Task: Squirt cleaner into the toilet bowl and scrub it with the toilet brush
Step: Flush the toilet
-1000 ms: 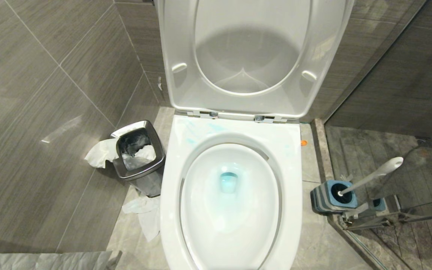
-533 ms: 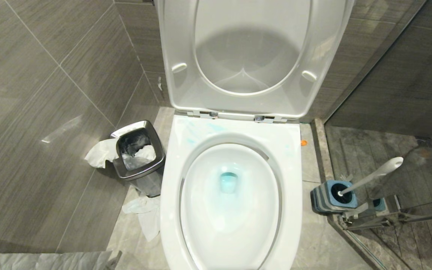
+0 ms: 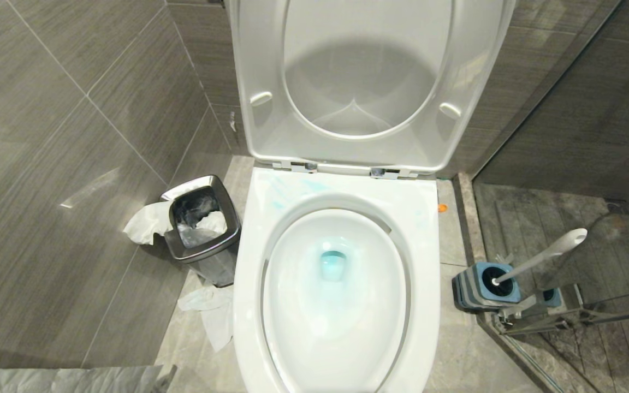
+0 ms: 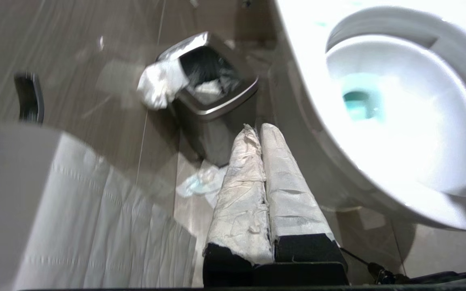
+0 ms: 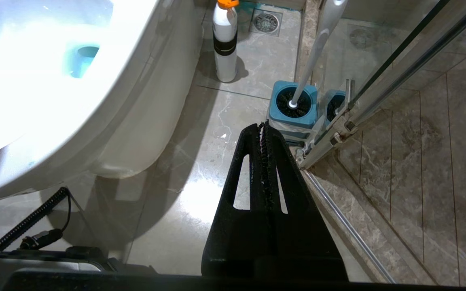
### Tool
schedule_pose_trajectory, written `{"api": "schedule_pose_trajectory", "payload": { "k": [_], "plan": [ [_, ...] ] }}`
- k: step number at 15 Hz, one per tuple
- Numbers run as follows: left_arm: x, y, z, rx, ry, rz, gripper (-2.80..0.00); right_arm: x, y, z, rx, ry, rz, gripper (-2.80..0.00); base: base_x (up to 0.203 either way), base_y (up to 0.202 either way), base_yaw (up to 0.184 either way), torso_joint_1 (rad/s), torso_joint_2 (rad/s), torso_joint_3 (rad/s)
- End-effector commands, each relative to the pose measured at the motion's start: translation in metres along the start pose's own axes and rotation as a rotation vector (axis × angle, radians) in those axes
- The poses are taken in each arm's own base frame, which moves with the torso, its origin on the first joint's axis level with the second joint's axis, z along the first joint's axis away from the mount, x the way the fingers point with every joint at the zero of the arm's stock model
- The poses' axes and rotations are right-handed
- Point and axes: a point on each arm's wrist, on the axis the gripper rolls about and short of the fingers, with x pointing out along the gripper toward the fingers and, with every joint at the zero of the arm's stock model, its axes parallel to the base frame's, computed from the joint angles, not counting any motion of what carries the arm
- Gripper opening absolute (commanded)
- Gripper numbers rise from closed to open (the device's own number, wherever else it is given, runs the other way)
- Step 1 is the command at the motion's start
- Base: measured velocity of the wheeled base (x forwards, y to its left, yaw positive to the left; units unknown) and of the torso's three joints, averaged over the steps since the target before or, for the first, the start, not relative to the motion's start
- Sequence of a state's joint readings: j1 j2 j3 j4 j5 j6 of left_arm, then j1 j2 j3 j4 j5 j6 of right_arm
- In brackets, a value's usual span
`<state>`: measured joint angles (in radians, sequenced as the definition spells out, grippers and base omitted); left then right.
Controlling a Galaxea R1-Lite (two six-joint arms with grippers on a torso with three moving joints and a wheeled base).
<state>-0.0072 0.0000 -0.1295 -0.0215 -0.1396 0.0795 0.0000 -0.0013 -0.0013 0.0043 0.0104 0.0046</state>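
Toilet bowl (image 3: 342, 305) fills the middle of the head view, seat and lid (image 3: 366, 82) raised against the wall behind. Cleaner (image 3: 332, 266) shows as teal-tinted water pooled at the drain, with thin smears on the ceramic near the hinges.

Left gripper (image 4: 257, 129): fingers wrapped in white paper-like covering, pressed together, holding nothing. It is held about level, higher than the bowl's rim, with the bowl lower down on one side of the fingers and the steel waste bin (image 4: 212, 89) lower down beyond the fingertips. Crumpled tissue (image 4: 158, 83) hangs over the bin's edge; another wad (image 4: 198, 184) lies on the floor below.

Right gripper (image 5: 264, 127): black fingers closed tight, empty. Toilet brush (image 5: 318, 44) stands in its blue holder (image 5: 293, 109) just ahead of the fingertips, apart from them, the white handle leaning toward the glass shower partition (image 5: 399, 60). A white spray bottle (image 5: 225, 40) with an orange cap stands on the floor farther ahead, between the holder and the bowl's base.

Neither arm appears in the head view.
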Motion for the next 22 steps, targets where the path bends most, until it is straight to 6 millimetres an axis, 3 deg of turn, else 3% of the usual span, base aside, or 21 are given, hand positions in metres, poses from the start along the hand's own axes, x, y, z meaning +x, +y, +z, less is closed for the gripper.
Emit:
{"api": "schedule_pose_trajectory", "payload": {
  "k": [1, 6, 10, 13, 18, 22],
  "plan": [
    [-0.004, 0.0, 0.015, 0.01, -0.047, -0.012, -2.8, 0.0, 0.0, 0.0, 0.0, 0.001, 0.0, -2.8, 0.0, 0.0, 0.0, 0.0, 0.0, 0.0],
    [-0.016, 0.001, 0.054, 0.008, -0.04, -0.056, -2.8, 0.0, 0.0, 0.0, 0.0, 0.001, 0.0, -2.8, 0.0, 0.0, 0.0, 0.0, 0.0, 0.0],
    [0.019, 0.009, 0.094, -0.012, 0.078, -0.07, -2.8, 0.0, 0.0, 0.0, 0.0, 0.002, 0.0, -2.8, 0.0, 0.0, 0.0, 0.0, 0.0, 0.0],
    [0.066, 0.018, 0.131, -0.024, 0.166, -0.077, -2.8, 0.0, 0.0, 0.0, 0.0, 0.001, 0.0, -2.8, 0.0, 0.0, 0.0, 0.0, 0.0, 0.0],
    [0.177, 0.037, 0.17, -0.047, 0.271, -0.078, -2.8, 0.0, 0.0, 0.0, 0.0, 0.001, 0.0, -2.8, 0.0, 0.0, 0.0, 0.0, 0.0, 0.0],
    [0.277, 0.048, 0.203, -0.021, 0.06, -0.083, -2.8, 0.0, 0.0, 0.0, 0.0, 0.003, 0.0, -2.8, 0.0, 0.0, 0.0, 0.0, 0.0, 0.0]
  ]
}}
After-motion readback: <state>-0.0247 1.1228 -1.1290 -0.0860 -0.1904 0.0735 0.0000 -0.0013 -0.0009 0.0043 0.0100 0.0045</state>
